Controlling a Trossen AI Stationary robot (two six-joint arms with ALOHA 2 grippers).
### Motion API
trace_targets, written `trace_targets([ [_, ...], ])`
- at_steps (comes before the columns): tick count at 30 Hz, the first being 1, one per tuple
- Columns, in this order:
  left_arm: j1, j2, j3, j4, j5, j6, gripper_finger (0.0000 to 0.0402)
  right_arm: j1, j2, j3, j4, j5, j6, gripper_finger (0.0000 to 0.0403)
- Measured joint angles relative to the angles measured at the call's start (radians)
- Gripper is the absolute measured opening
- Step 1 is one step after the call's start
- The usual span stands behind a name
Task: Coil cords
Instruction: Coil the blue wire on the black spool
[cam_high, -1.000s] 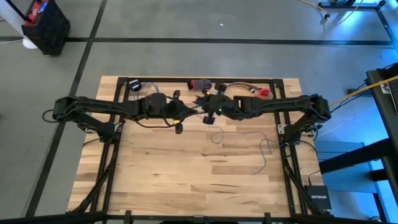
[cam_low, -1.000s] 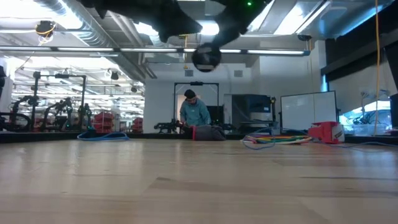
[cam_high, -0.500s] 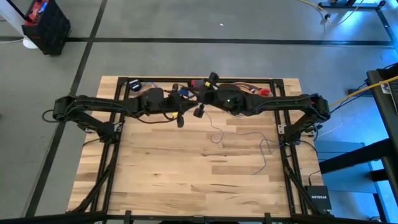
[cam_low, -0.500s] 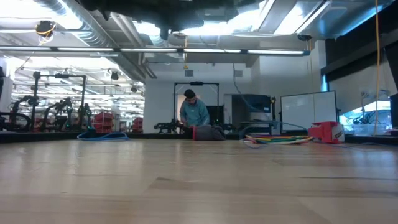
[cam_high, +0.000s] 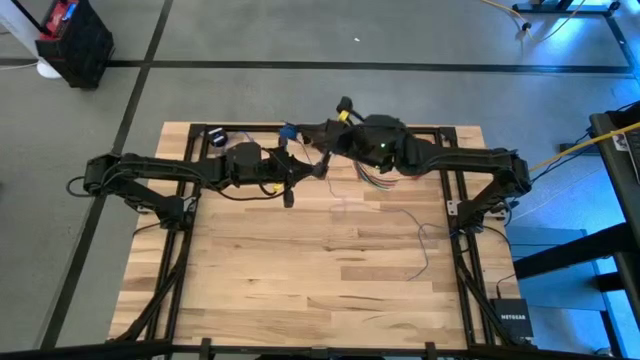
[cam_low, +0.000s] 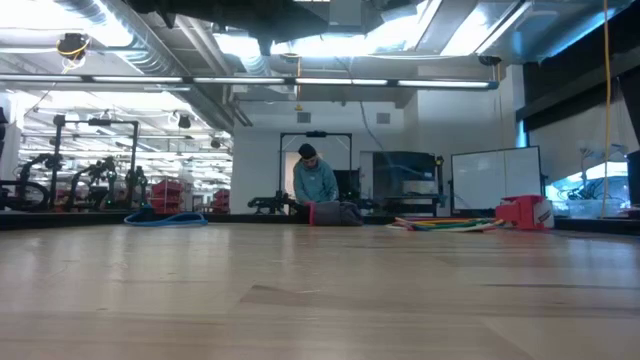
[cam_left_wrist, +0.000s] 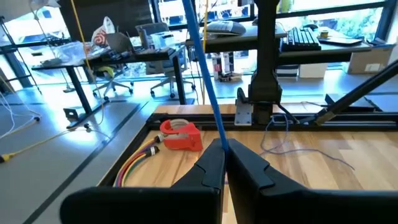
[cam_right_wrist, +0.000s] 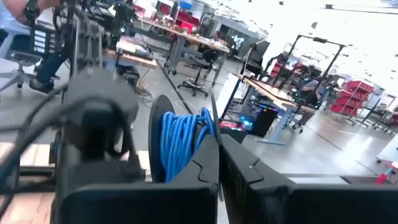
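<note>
The grey-lilac wire (cam_high: 425, 245) lies loose on the wooden table (cam_high: 250, 290), on the right half. Its free tail is nearest the front. From there it wiggles back and toward the middle, so its long way runs front-right to back-middle. It gets very faint near the middle, and it seems to lift off the wood there, toward the left gripper. I cannot find its little black disc.

Farther back, the two grippers meet over the middle of the table. The left gripper (cam_high: 318, 170) points across at the right side. Its fingers are pressed together on a blue cord (cam_left_wrist: 205, 74), which runs up and away from them in a straight line.

The right gripper (cam_high: 326, 136) is a bit farther back and held up high. It points the other way, toward the left arm. Its fingers (cam_right_wrist: 205, 162) are pressed together too. A thin dark line comes out from between them, and that is the rim of a black spool wound with blue cord.

So the loose wire lies in front of and to the right of both grippers. The right arm is the nearer one to it. I think the next move has to gather the wire in from that side.

At the very back sit a blue coil (cam_right_wrist: 180, 146), a red tape holder (cam_left_wrist: 181, 135) and some coloured cables (cam_left_wrist: 138, 163).
</note>
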Motion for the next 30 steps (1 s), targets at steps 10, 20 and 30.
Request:
trace_targets([
  [10,0.0,0.002,-0.002,-0.009,-0.002,0.0,0.0005,0.0,0.0,0.165,-0.166,-0.002,-0.001,0.0003],
  [20,0.0,0.003,-0.002,-0.013,-0.005,0.001,0.0005,0.0,-0.002,0.291,-0.306,-0.001,0.014,0.0003],
  [30,0.058,-0.008,-0.004,-0.203,-0.121,-0.003,0.0005,0.112,-0.003,0.317,-0.624,-0.002,0.053,0.0003],
])
